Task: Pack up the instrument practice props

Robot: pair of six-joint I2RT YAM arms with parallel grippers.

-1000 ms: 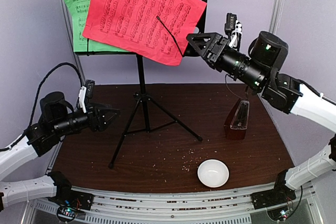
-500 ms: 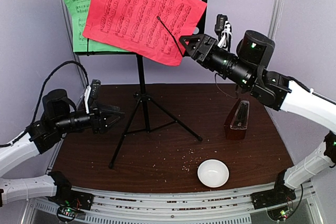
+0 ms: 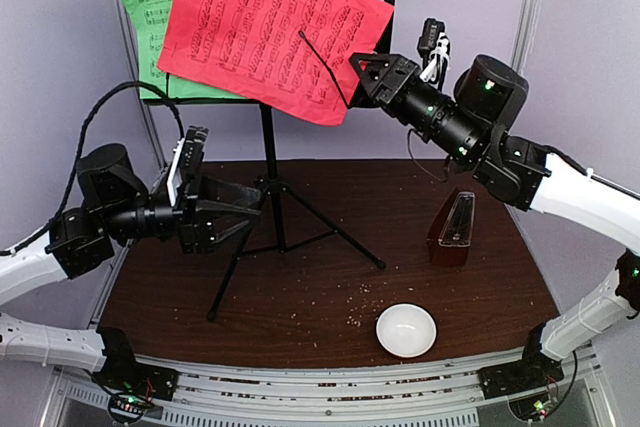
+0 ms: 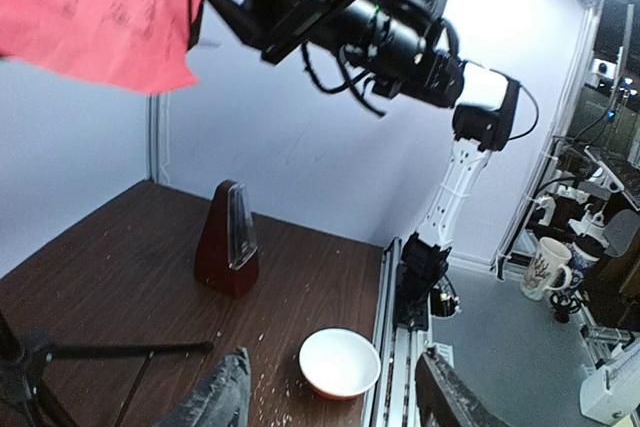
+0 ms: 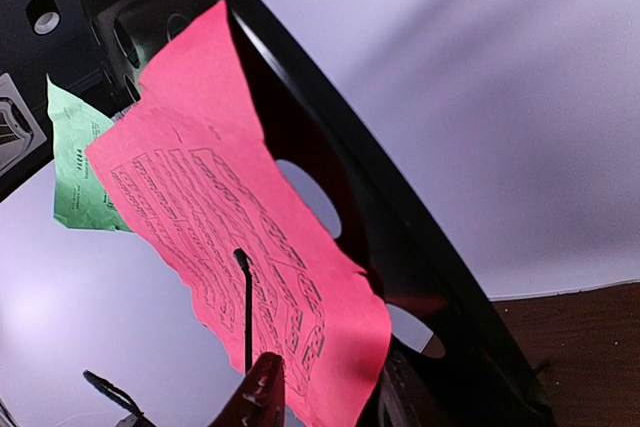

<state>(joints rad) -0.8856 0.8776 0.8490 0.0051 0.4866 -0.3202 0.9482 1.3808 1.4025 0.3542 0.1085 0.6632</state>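
The black perforated music stand (image 3: 268,147) stood on its tripod legs on the left half of the desk (image 3: 320,287), toward the far edge, with its tray raised high above the far edge. The red sheet (image 3: 270,27) lay across the tray's front, tilted, overlapping the green sheet (image 3: 140,7), which showed at the tray's left side. A thin black retaining wire (image 3: 325,69) crossed the red sheet's lower right part. The right hand (image 3: 360,67) was held up in the air at the red sheet's lower right corner. In the wrist view its fingers (image 5: 262,392) were apart, with that corner of the sheet reaching down between them; whether either finger touched the paper could not be told. The left hand (image 3: 252,211) hung over the left side of the desk, just beside the stand's pole and legs. Its fingers (image 4: 215,402) were spread apart with nothing between them, and contact with the stand could not be made out. The small red-brown metronome (image 3: 452,232) stood upright with its clear cover on near the desk's right edge, well apart from both hands. A white bowl (image 3: 406,330) sat near the near edge, right of the middle, and pale crumbs (image 3: 355,297) were scattered over the dark wood between the bowl and the stand's legs.
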